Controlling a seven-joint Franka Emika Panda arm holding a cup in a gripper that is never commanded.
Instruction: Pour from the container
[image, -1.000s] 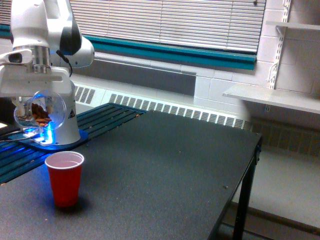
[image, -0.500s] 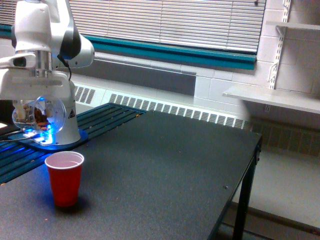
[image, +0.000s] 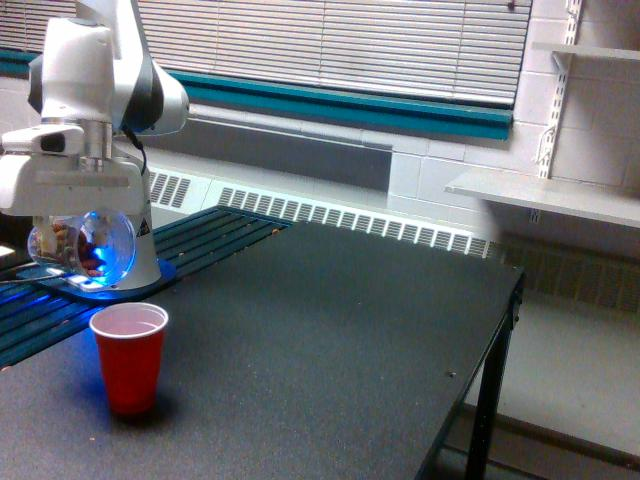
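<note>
No readable writing anywhere. White arm (image: 95, 70) hangs down, claw (image: 75, 215) pinching the clear container (image: 85, 245) tipped sideways above the red plastic cup (image: 130, 355) on the worktop (image: 330, 330).

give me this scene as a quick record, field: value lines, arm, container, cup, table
arm: white arm at the exterior view's left, gripper holding the container
container: clear container with brown bits inside, lying tilted on its side, above and behind the cup
cup: red cup upright on the table, nothing seen inside
table: dark table, cup near its left front
pouring: no bits seen falling
</note>
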